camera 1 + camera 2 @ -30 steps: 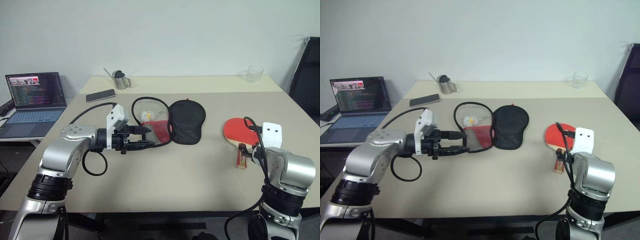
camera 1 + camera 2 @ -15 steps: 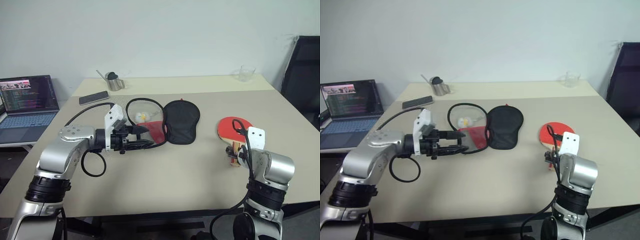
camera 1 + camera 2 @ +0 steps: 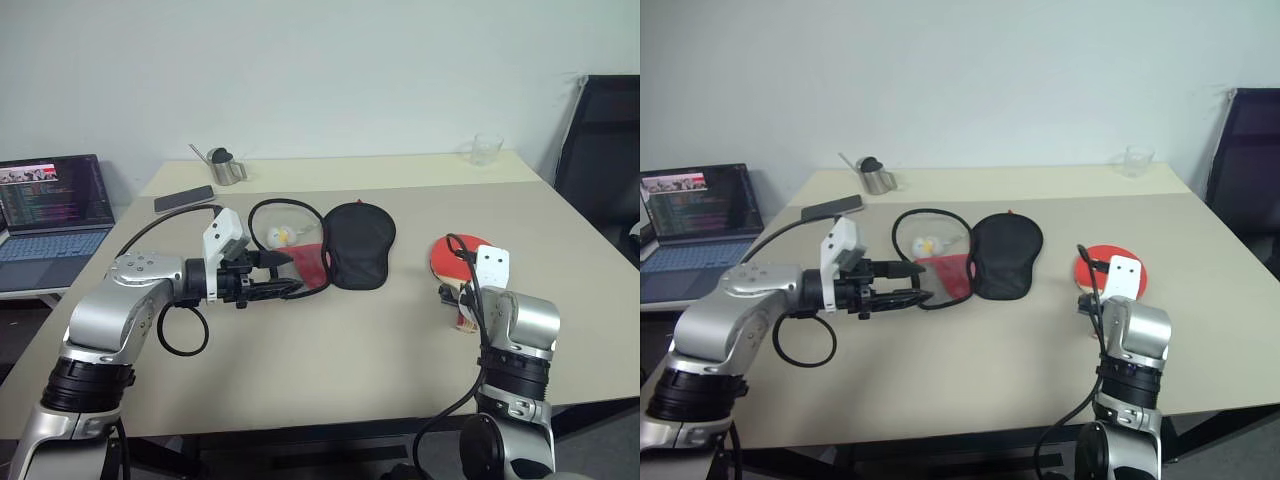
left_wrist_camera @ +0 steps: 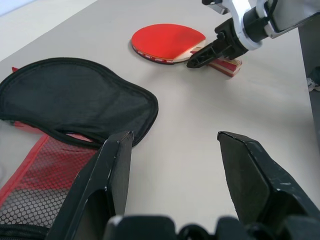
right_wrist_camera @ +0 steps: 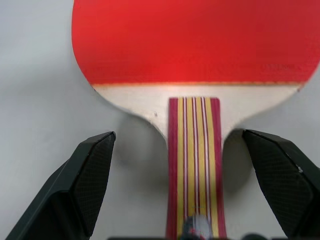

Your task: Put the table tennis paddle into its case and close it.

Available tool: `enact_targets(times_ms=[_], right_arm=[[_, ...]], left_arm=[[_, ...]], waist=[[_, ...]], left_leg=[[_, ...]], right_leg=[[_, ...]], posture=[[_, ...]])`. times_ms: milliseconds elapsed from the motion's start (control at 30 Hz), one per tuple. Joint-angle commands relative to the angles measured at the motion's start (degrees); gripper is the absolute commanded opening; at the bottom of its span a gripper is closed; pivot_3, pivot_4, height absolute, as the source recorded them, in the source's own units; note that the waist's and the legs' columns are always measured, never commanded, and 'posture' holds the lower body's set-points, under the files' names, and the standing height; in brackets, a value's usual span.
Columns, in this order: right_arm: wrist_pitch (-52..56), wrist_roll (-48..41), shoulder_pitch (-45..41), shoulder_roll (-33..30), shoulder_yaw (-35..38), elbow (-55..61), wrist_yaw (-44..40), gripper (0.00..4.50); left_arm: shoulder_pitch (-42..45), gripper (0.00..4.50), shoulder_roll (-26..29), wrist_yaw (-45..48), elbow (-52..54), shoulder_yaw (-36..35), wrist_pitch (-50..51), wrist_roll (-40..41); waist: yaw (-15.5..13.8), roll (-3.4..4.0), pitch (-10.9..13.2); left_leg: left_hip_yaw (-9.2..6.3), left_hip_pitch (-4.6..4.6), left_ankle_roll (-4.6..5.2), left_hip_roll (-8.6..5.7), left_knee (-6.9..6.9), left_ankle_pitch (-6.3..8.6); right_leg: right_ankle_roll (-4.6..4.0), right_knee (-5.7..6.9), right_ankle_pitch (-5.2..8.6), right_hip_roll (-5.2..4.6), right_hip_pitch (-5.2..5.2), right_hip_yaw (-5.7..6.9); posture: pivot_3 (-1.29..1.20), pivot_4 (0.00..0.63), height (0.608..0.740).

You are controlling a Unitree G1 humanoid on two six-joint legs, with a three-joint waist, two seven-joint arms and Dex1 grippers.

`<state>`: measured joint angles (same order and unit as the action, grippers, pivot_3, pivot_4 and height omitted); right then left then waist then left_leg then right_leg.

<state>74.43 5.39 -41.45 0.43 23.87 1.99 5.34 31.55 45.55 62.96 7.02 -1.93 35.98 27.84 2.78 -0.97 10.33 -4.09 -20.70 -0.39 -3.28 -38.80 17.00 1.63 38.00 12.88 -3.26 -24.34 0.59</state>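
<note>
Right gripper (image 5: pixel 192 190): fingers spread wide, holding nothing; one pad on each side of the handle, not touching it.
Handle relative to fingers: centred in the gap, at 12 o'clock from the wrist; blade beyond the fingertips, farther along the same line.
Long axis of paddle: in line with the gripper's pointing direction, handle end nearest, blade end farthest.
Nearer arm: right, directly over the handle end; left arm well apart, toward 9 o'clock across the table (image 3: pixel 400 350).
Judged next move: closing across the handle width; alignment appears adequate.
Table tennis paddle (image 3: pixel 452 258): flat on the table at about 3 o'clock of the case, apart from it; red rubber face up.
Paddle appearance: round red face, pale wood shoulder, short handle with red and yellow stripes.
Left gripper (image 3: pixel 290 272): fingers parted to a moderate gap, nothing between them; near finger beside the mesh side of the case, contact cannot be told.
Case (image 3: pixel 358 243): open, with white balls in its mesh pocket; black flap laid toward 3 o'clock, red mesh panel toward 9 o'clock.
Case detail: black trim looping around the opening; white table tennis balls inside the loop toward 12 o'clock.
</note>
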Motion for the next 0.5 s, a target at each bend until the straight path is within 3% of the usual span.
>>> enact_targets(times_ms=[33,133,367,500], right_arm=[[-3.6,-1.4,-0.9,-0.6,-1.3,-4.9,0.5,4.32],[-5.5,-1.5,-0.9,-0.8,-1.3,-6.8,1.4,3.61],[-7.0,-2.6,-1.2,-1.8,-0.8,-9.0,2.2,1.25],[-7.7,-4.0,-1.9,-1.8,-0.3,-9.8,2.8,1.11]], left_arm=[[0.1,2.94,1.4,-1.5,2.5,-2.4,-0.2,0.2],[0.5,2.95,2.3,-2.5,1.8,-2.8,-0.3,-0.4],[-0.5,2.95,2.9,-3.8,2.7,-3.6,0.1,0.3],[-1.0,2.95,2.9,-4.5,3.2,-3.9,0.2,0.5]], waist=[[0.1,-0.11,-0.1],[0.3,-0.27,-0.2],[0.5,-0.30,-0.2],[0.5,-0.35,-0.2]], left_leg=[[0.00,0.02,0.00,0.00,0.00,0.00],[0.00,0.12,0.00,0.02,0.00,0.00],[-0.02,0.18,0.01,0.04,0.00,0.00],[-0.01,0.18,0.01,0.07,0.00,0.01]], right_leg=[[0.00,0.00,0.00,0.00,0.02,0.00],[0.00,-0.03,0.00,0.00,0.11,-0.01],[0.00,-0.06,0.00,0.03,0.18,0.00],[0.00,-0.07,0.00,0.03,0.18,-0.02]], posture=[[0.00,0.150,0.740],[0.00,0.150,0.740],[0.00,0.150,0.740],[0.00,0.150,0.740]])
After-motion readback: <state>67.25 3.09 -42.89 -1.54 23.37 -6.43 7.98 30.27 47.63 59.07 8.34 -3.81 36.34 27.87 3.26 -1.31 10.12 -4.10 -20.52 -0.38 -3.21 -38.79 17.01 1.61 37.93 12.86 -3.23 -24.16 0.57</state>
